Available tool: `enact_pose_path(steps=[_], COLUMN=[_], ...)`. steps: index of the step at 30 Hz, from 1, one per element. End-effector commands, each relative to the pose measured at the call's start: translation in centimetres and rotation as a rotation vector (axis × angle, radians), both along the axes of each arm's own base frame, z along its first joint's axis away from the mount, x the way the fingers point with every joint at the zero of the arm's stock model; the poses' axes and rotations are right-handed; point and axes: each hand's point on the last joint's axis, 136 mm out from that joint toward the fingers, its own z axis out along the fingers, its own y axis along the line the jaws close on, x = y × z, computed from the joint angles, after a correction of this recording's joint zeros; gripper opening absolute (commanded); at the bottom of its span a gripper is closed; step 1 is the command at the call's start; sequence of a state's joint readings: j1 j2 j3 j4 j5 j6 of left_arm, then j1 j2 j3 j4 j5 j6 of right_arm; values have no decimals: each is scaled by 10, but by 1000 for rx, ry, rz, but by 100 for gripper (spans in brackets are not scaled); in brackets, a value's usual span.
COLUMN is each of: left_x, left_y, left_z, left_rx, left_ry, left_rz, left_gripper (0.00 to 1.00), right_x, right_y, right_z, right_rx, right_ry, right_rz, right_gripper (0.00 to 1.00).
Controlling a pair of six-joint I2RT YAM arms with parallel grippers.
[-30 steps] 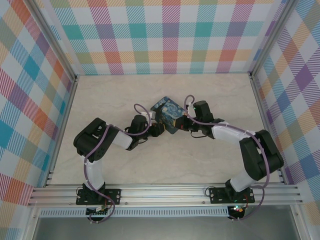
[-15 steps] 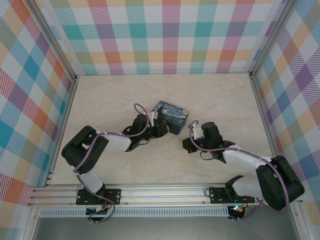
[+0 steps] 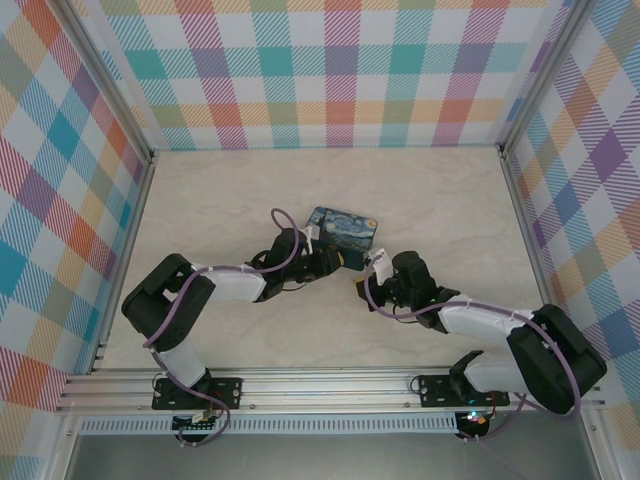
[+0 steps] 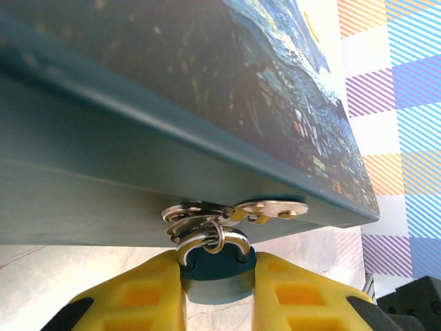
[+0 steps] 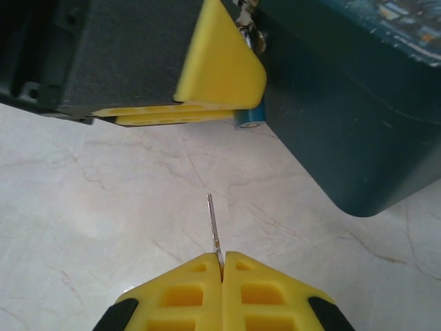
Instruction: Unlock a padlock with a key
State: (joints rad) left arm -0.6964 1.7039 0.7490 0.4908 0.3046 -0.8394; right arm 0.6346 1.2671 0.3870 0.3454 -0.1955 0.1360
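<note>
Left claw (image 4: pixel 218 274) pinches the padlock (image 4: pixel 219 289); right claw (image 5: pixel 222 261) is clamped tight on the key (image 5: pixel 213 224).

a lab test cell: plaid walls (image 3: pixel 340 70), aluminium frame rail (image 3: pixel 330 385), marble-patterned tabletop (image 3: pixel 450 200).

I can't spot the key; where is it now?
Right wrist view: the key sticks out of the shut right gripper, its tip short of the blue padlock on the tin.
</note>
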Motion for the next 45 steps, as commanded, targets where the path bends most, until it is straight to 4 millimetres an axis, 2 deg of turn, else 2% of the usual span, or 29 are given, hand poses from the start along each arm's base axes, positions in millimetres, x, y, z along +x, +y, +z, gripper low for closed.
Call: enact_pose_path(steps=[1, 19, 37, 45], left_x=[3, 0, 0, -2], left_y=[-11, -12, -12, -14], left_z=[30, 30, 31, 32], left_rx=[-73, -84, -88, -94], left_ry=[-27, -2, -4, 1], left_rz=[-2, 5, 8, 4], left_gripper=[24, 23, 22, 22], right_x=[11, 35, 42, 45], right_y=[5, 22, 29, 32], right_z=[4, 3, 0, 12], right_rx=[-32, -85, -87, -32], right_ry=[-87, -147, -143, -165], right_rz=[14, -2, -6, -21], right_gripper=[1, 1, 1, 1])
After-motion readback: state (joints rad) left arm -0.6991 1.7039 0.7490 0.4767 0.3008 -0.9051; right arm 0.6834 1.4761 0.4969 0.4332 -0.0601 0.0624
